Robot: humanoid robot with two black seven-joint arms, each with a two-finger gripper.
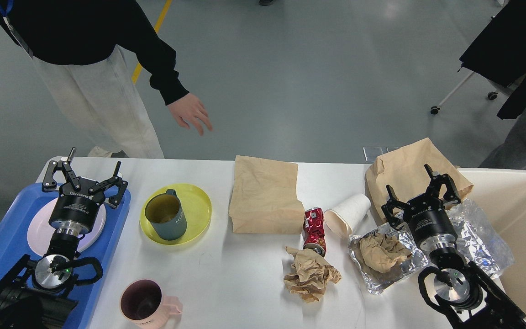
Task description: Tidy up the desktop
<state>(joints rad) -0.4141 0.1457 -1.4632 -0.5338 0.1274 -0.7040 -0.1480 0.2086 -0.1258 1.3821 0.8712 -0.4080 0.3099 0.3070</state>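
The desktop (244,274) fills the lower part of the head view, lying under and between both arms, its long axis running from the left gripper (86,174) across to the right gripper (420,191), far edge toward the standing person (85,68). Beyond the right gripper's outer side sits the cream bin (523,219); under the left gripper lies the blue tray (7,228) with a white plate (37,228) on it. Both grippers hover with fingers spread wide, holding nothing. Inward of the left gripper stands a yellow plate (199,201) carrying a grey-blue mug (167,217), and a pink mug (146,301) sits nearer the robot. A flat brown paper bag (265,196) lies about midway; another bag (404,169) lies behind the right gripper. Just inward of the right gripper are crumpled foil (381,269) holding wadded paper, a tipped paper cup (347,212), a crushed red can (314,228) and a loose paper wad (311,274). The risks, as I judge them: the person's hand (190,116) is near the far edge and could meet a moving arm; foil and paper may slip or tear in a pinch; a careless sweep could roll the can or cup off.
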